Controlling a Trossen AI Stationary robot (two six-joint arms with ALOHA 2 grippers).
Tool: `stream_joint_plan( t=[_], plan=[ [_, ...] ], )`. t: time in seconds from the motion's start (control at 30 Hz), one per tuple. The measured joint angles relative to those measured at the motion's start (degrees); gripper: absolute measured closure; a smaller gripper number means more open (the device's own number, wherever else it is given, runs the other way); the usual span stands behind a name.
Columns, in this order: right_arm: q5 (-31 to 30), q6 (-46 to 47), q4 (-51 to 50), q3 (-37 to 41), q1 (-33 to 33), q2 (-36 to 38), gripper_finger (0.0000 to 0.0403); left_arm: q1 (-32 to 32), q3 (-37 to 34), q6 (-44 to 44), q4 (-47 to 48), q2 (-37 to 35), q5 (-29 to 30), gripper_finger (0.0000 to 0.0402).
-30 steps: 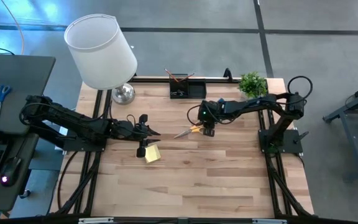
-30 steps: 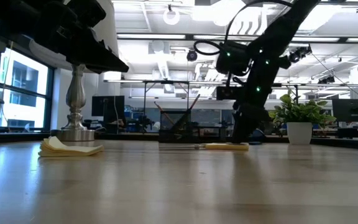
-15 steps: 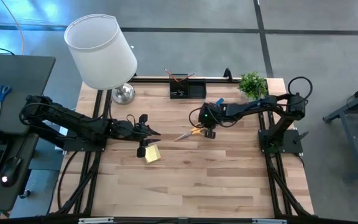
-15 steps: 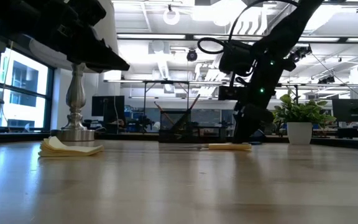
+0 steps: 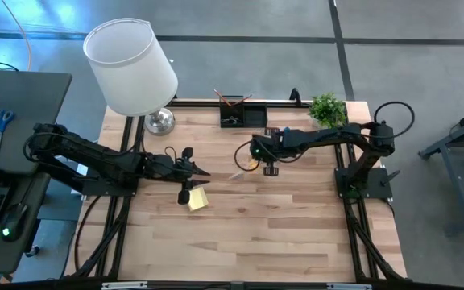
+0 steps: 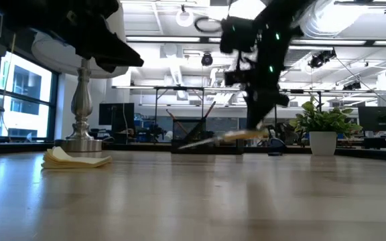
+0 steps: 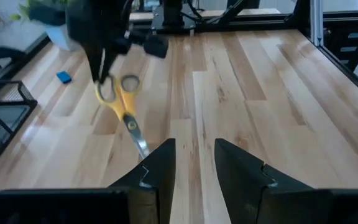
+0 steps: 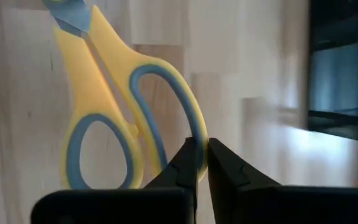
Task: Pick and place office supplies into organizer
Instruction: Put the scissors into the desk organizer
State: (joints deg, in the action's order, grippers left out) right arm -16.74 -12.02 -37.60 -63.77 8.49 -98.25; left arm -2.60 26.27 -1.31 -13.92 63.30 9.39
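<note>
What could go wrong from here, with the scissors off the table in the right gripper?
The right gripper pinches only one handle loop of the scissors, which hang tilted above the table; they could swing or slip out. The organizer already holds upright pencils, so the long blades might catch on them or the rim. The left gripper hovers open near the sticky-note pad, apart from that path, so a clash looks unlikely.

The organizer (image 5: 242, 118) is set at the table's (image 5: 296, 234) far edge, midway. The lamp (image 5: 131, 68) is placed to its left, the plant (image 5: 327, 108) to its right. The scissors (image 5: 245, 166) are held off the table, nearer than the organizer. The sticky-note pad (image 5: 197, 199) is found left of them, nearer still.
</note>
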Motion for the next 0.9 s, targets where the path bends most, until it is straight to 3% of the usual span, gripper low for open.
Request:
stream_joint_plan(
  t=[0.17, 0.23, 0.3, 0.47, 0.57, 0.73, 0.9],
  plan=[
    [-5.9, 0.2, -9.2, -9.2, -4.4, 0.0, 0.0401, 0.7, 3.9, -2.2, 4.2, 1.8, -0.6, 0.0302],
    [-9.3, 0.3, -13.1, -12.3, -6.6, 0.0, 0.0401, 2.7, 4.7, -3.5, 4.7, 2.5, -4.0, 0.0302],
    [-13.1, 0.8, -16.2, -15.4, -9.0, 0.0, 0.0401, 6.5, 5.0, -5.7, 3.5, 3.4, -10.5, 0.0302],
    [-19.6, 1.0, -21.7, -20.0, -14.3, 0.1, 0.0402, 20.5, 5.1, -15.2, -4.3, 8.1, -37.4, 0.0302],
    [-21.9, -0.4, -22.2, -20.8, -16.7, 0.1, 0.0402, 25.9, 5.3, -20.4, -9.6, 13.6, -46.6, 0.0302],
    [-23.3, -3.0, -20.7, -20.8, -17.9, 0.0, 0.0402, 25.6, 9.1, -25.0, -15.1, 24.6, -54.6, 0.0296],
    [-23.4, -3.3, -20.5, -20.7, -17.8, -0.1, 0.0402, 23.0, 14.8, -25.7, -16.1, 31.8, -55.0, 0.0251]
  ],
)
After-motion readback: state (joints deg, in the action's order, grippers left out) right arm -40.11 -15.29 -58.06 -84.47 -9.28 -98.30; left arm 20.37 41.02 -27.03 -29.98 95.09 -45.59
